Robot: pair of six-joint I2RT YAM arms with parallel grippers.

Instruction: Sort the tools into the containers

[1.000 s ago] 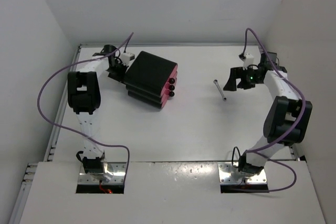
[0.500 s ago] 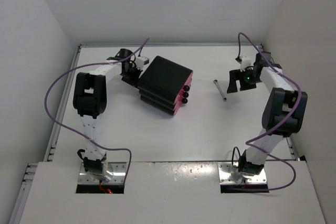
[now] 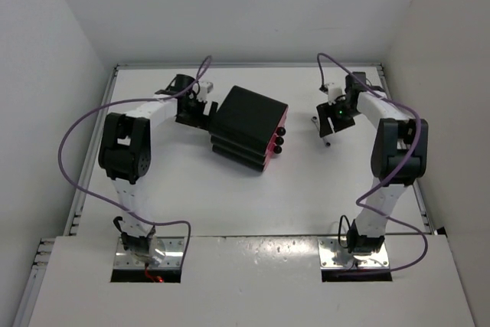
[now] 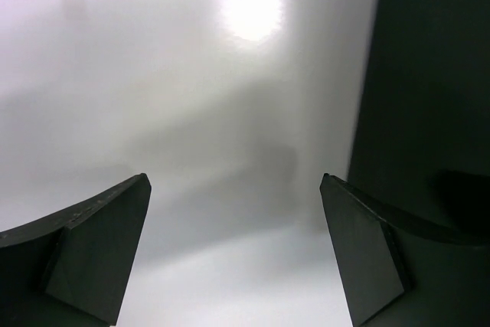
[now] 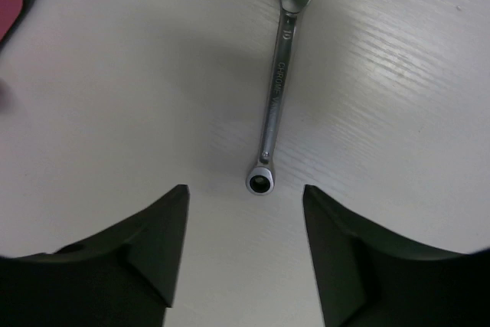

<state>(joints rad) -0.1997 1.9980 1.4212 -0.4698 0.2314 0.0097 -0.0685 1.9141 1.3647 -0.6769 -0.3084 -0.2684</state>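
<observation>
silver wrench (image 5: 274, 89); near end between spread right jaws

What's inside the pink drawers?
Nothing shows: all three drawers of the black cabinet are closed. Only pink fronts and black knobs are visible; any contents are covered.
</observation>
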